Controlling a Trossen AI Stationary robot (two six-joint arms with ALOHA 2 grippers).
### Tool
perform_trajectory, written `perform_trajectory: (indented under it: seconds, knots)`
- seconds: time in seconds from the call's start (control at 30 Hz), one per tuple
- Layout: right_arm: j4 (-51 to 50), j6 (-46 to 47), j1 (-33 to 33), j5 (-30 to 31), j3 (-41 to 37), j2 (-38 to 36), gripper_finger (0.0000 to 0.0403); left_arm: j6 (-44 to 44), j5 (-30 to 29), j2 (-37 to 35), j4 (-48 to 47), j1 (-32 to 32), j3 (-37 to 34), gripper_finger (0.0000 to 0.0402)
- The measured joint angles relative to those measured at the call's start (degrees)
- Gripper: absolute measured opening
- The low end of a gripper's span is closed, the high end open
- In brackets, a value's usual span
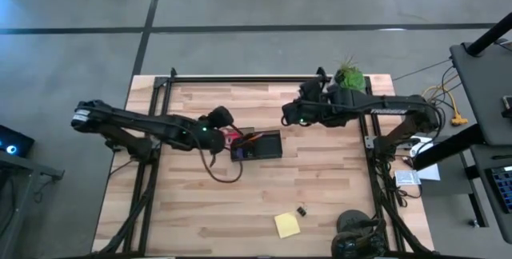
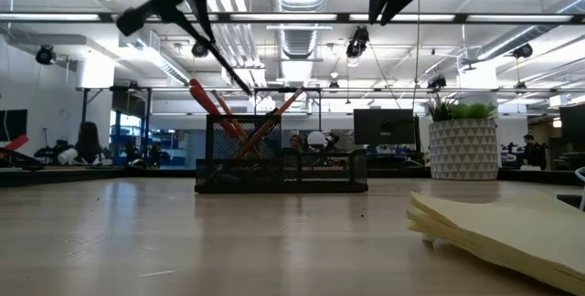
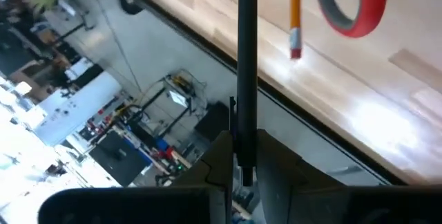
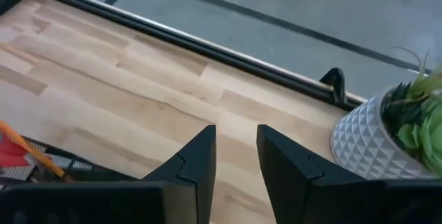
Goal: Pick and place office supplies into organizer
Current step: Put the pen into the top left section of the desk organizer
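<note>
Left gripper (image 1: 214, 135) is up off the table, clamped on a dark pen (image 3: 246, 65), hovering right at the left end of the organizer (image 1: 258, 145), which sits mid-table with the red-handled scissors (image 2: 212, 106) and orange pencil (image 2: 265, 124) already standing in it. Right gripper (image 1: 290, 115) hangs empty with fingers apart, toward the far edge by the potted plant (image 1: 350, 76). Sticky-note pad (image 1: 287, 225) and a binder clip (image 1: 302, 210) lie by the near edge.

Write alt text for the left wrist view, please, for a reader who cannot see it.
The left gripper is shut on a dark pen that stands up through the frame. Beyond lie an orange pencil and a red scissors handle over the wooden table.
</note>
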Motion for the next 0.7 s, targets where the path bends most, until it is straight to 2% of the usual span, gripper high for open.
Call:
perform_trajectory:
  seconds: [0.23, 0.7]
  knots:
    - [0.0, 0.7, 0.1, -3.1, -1.3, 0.0, 0.0099, 1.3, -3.1, 4.9, 0.0, -0.2, 0.0, 0.0024]
    - [0.1, 1.7, 0.1, -3.8, -1.3, 0.0, 0.0102, 0.1, -2.4, 11.2, -1.3, -0.2, -0.2, 0.0032]
